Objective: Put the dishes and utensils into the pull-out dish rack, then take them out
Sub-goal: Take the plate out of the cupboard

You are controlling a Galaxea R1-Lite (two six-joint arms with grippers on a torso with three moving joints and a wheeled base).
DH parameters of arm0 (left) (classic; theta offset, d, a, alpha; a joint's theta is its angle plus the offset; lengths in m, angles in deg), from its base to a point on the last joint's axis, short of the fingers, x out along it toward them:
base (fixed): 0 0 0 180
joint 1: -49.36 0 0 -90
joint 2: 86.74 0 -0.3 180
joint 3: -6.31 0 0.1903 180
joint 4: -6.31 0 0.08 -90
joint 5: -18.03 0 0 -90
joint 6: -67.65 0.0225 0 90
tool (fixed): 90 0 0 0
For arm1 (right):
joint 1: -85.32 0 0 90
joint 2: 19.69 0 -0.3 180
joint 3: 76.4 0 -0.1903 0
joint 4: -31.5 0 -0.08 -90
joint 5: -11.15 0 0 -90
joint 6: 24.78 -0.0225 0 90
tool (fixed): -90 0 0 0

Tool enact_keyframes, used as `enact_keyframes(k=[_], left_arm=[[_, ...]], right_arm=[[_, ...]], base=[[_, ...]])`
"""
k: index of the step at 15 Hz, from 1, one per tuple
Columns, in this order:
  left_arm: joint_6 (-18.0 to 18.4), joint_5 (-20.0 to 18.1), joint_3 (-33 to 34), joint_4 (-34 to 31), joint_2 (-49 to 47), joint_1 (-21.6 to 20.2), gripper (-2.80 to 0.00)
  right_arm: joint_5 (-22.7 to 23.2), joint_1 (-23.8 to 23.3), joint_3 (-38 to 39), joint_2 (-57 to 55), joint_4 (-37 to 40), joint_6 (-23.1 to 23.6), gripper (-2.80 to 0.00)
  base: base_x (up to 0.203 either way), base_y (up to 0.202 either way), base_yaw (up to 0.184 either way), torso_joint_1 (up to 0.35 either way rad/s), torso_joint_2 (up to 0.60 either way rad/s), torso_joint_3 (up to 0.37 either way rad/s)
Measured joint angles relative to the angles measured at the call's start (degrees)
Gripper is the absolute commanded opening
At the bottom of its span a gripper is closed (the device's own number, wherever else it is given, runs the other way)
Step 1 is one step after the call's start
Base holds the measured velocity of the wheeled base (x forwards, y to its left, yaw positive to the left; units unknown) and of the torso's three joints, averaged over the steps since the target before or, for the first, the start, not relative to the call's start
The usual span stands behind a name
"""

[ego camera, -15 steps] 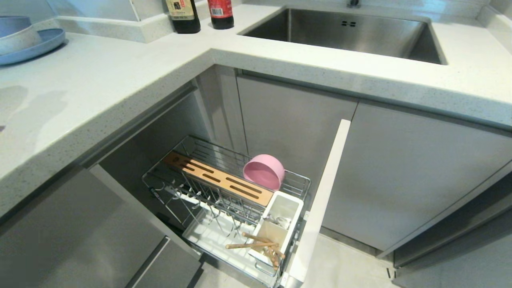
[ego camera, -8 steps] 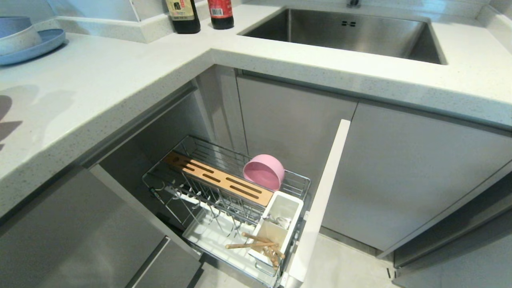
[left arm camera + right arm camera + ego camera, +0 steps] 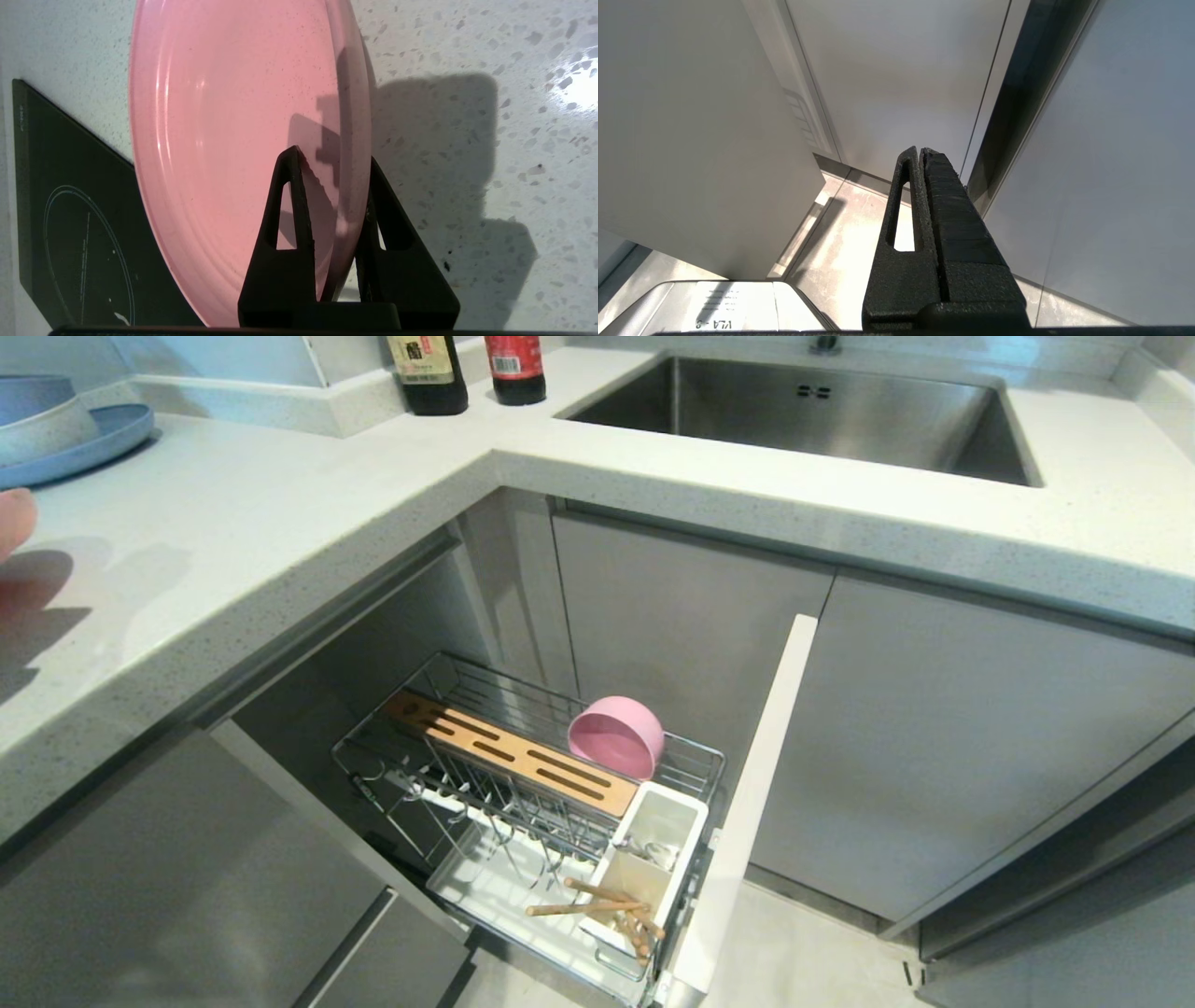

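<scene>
Speckled white bench [image 3: 467,56] is lying beneath my left end effector [image 3: 334,161], which is clamping the pink plate [image 3: 224,116] on edge; my right end effector [image 3: 923,151] is hanging closed.

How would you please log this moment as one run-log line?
left gripper: shut on pink plate, above countertop | right gripper: shut, parked | dish rack: holds pink bowl, chopsticks

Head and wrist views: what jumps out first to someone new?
The pink plate, held on edge by the left gripper above the speckled counter. Next, the pull-out dish rack open under the counter, with the pink bowl tipped at its back and chopsticks at the white utensil cup.
</scene>
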Motion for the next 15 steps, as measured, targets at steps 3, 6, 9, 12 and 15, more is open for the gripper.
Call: enact_keyframes(k=[3, 6, 9, 12, 15], left_arm=[[-0.1, -0.6, 0.2, -0.3, -0.2, 0.3, 0.00], [-0.2, -1.1, 0.1, -0.3, -0.3, 0.4, 0.00], [-0.5, -2.7, 0.1, 0.6, -0.2, 0.4, 0.00], [-3.8, -8.6, 0.0, 1.2, 0.7, 0.7, 0.00], [-12.0, -18.7, 0.1, 1.5, 2.8, 1.8, 0.00]], right_arm=[[0.0, 0.0, 0.0, 0.0, 0.0, 0.0, -2.80], [0.0, 0.0, 0.0, 0.0, 0.0, 0.0, -2.80], [0.0, 0.0, 0.0, 0.0, 0.0, 0.0, -2.80], [0.0, 0.0, 0.0, 0.0, 0.0, 0.0, -2.80], [0.0, 0.0, 0.0, 0.0, 0.0, 0.0, -2.80]], base=[[0.000, 0.000, 0.000, 0.000, 0.00, 0.000], [0.000, 0.000, 0.000, 0.000, 0.00, 0.000], [0.000, 0.000, 0.000, 0.000, 0.00, 0.000], [0.000, 0.000, 0.000, 0.000, 0.00, 0.000], [0.000, 0.000, 0.000, 0.000, 0.00, 0.000]])
